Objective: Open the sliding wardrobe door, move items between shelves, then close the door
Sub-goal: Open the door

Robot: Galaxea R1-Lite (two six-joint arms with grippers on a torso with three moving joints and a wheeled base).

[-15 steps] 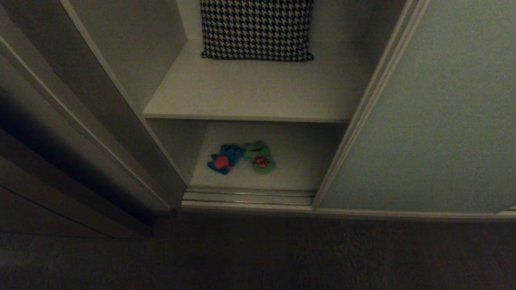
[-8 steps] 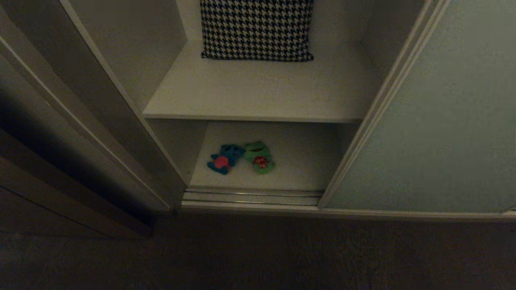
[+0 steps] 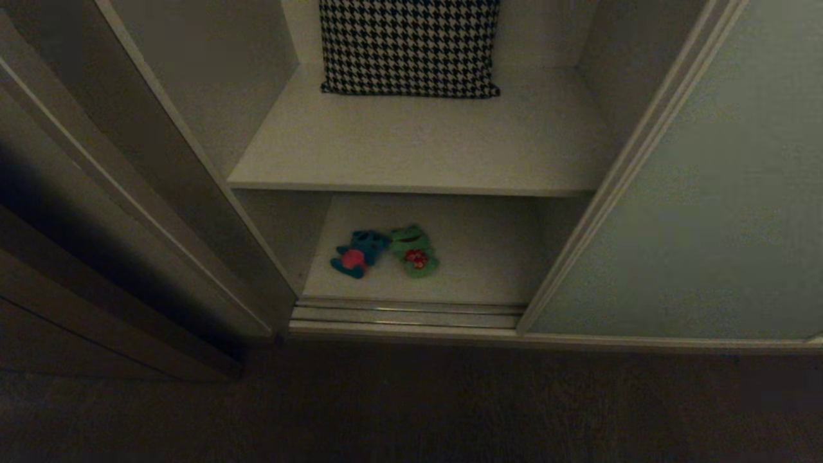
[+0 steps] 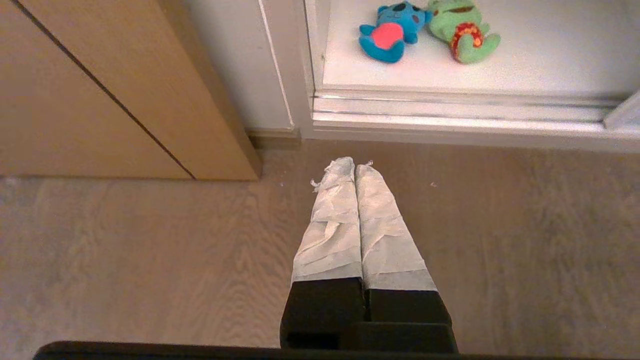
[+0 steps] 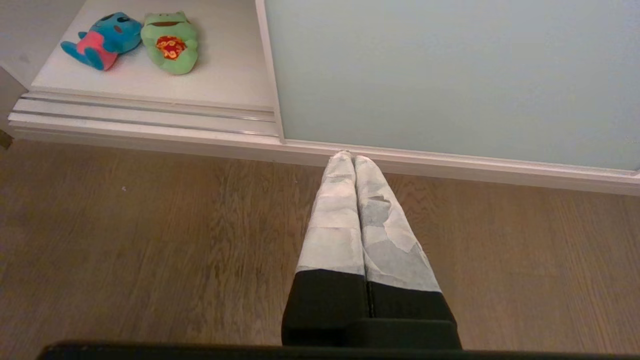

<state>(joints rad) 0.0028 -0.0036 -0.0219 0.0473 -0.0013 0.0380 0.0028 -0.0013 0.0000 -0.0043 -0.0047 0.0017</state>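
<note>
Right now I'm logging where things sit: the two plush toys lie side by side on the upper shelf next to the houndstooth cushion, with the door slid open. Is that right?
Not quite. The blue toy and the frog lie side by side on the bottom shelf, not the upper one. The head view shows the cushion alone on the upper shelf. The door is slid open, as you say.

I see two plush toys (image 3: 384,251) side by side on lower shelf (image 3: 488,263), cushion (image 3: 409,46) on upper shelf (image 3: 418,145) behind, sliding door (image 3: 707,212) at right
</note>
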